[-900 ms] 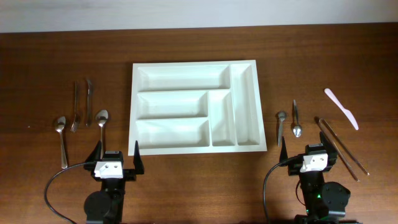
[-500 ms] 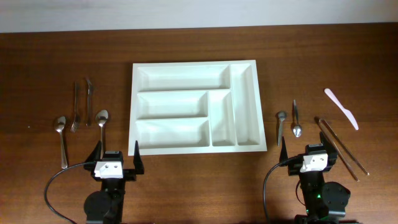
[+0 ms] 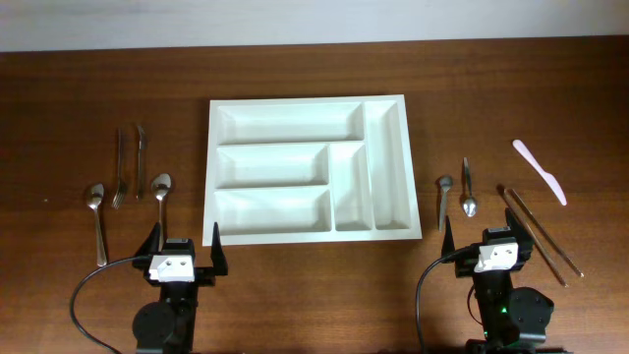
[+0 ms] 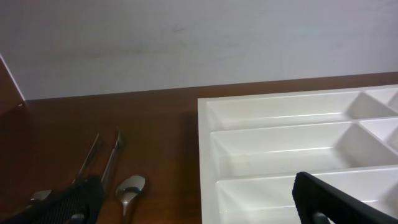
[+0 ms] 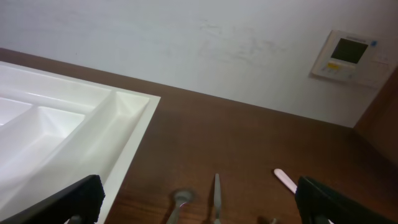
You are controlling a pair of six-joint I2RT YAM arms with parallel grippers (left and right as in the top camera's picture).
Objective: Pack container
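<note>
The white container (image 3: pixel 309 231), a tray with five empty compartments, lies at the table's middle; it also shows in the left wrist view (image 4: pixel 205 124) and the right wrist view (image 5: pixel 134 134). Left of it lie two spoons (image 3: pixel 160 189) (image 3: pixel 95 202) and two forks (image 3: pixel 141 147). Right of it lie two spoons (image 3: pixel 444 192) (image 3: pixel 468 192), a pink knife (image 3: pixel 539 170) and chopsticks (image 3: pixel 536 231). My left gripper (image 3: pixel 183 249) is open and empty near the front edge. My right gripper (image 3: pixel 487 236) is open and empty at the front right.
A white wall runs behind the table, with a thermostat panel (image 5: pixel 348 55) on it at the right. The dark wood table (image 3: pixel 295 79) shows all round the tray.
</note>
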